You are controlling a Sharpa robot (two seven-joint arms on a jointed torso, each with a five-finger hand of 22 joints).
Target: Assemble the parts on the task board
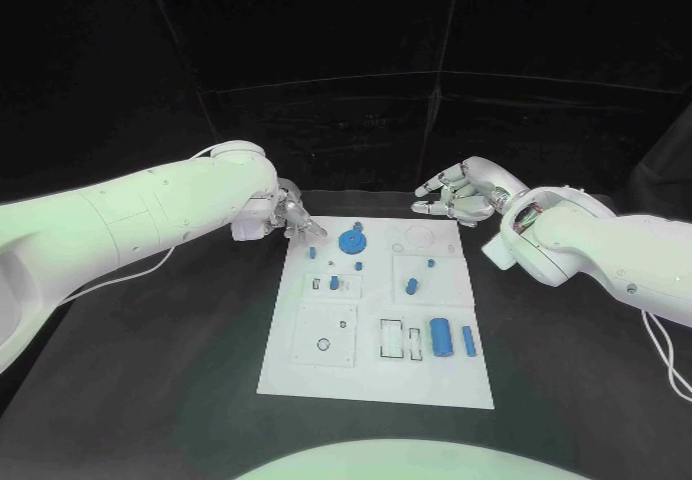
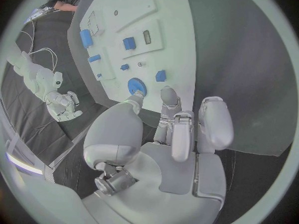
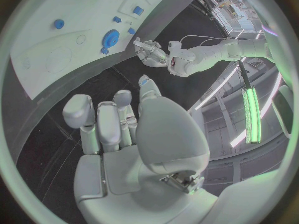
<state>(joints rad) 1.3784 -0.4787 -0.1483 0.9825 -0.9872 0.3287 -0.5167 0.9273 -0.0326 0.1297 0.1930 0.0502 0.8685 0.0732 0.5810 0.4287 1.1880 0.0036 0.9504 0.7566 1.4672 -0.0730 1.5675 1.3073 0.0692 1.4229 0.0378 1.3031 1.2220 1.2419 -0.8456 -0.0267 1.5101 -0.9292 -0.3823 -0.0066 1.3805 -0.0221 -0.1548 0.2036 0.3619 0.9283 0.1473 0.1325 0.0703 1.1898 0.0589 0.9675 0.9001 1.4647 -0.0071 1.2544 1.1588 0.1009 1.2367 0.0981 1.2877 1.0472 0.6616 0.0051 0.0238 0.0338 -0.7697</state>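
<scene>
The left hand (image 1: 289,216) is hovering at the far left corner of the white board (image 1: 378,385), fingers loosely apart and holding nothing; in the left wrist view its fingertips (image 2: 167,93) are sitting just inside the board's edge, near the round blue disc (image 1: 352,241). A small blue block (image 1: 312,253) is lying just beside that disc, closer to the hand.

Moving rightward across the board, a small blue piece (image 1: 333,283) is sitting in the left middle panel, an oval blue piece (image 1: 411,286) and a tiny blue peg (image 1: 430,265) are lying in the right middle panel, and a blue cylinder (image 1: 441,338) with a slim blue bar (image 1: 469,341) just beside it are resting on the near right part. That is making seven of the blue parts that I can count, on one board.

The right hand (image 1: 457,192) is hanging off the far right corner, apart from the board, fingers curled partway and gripping nothing.

The likely trouble: the left hand is reaching in among two parts lying close together, so fingers closing on the disc could be nudging the small block aside, or pushing the board itself. A flat disc may also be slipping out of a shallow pinch.
</scene>
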